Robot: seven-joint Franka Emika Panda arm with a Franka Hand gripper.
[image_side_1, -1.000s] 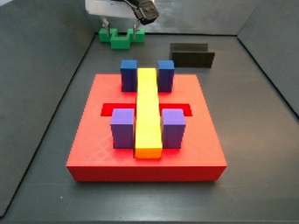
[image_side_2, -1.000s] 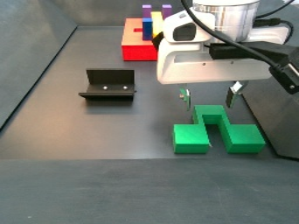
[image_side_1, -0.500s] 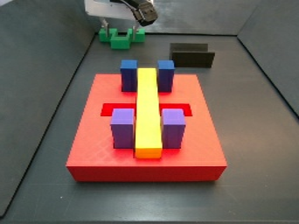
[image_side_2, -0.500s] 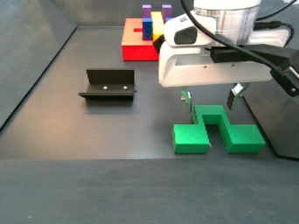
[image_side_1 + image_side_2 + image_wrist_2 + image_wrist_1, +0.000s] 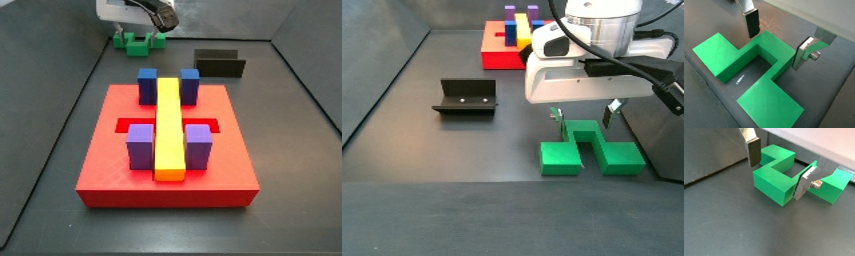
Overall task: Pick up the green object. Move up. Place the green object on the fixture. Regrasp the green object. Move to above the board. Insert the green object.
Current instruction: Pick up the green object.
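While the claw [image 5: 584, 113] hangs spread directly over the green object [image 5: 591, 150], its two silver fingers [image 5: 753, 152] straddle the middle cube, one on each side, and neither dark pad looks to be touching plastic yet. That piece lies flat on the dark surface [image 5: 462, 160] close to the right wall, seen in a side view at about 4 o'clock from the fixture [image 5: 465, 98] and well apart from it. In a side view the board [image 5: 167, 150] sits in the foreground with its yellow bar [image 5: 168, 130] and the blue and purple blocks [image 5: 198, 146]; from there the green object [image 5: 136, 41] is at roughly 11 o'clock, far off near the back.

Pickup is the step in hand. Risks, as I judge them: in both wrist views one finger [image 5: 751, 22] appears to stand farther from the cube than its partner, so closing could shove the piece sideways before both pads bite. Closing too high would catch only the top edge, and the smooth plastic might slip out or tilt on the lift
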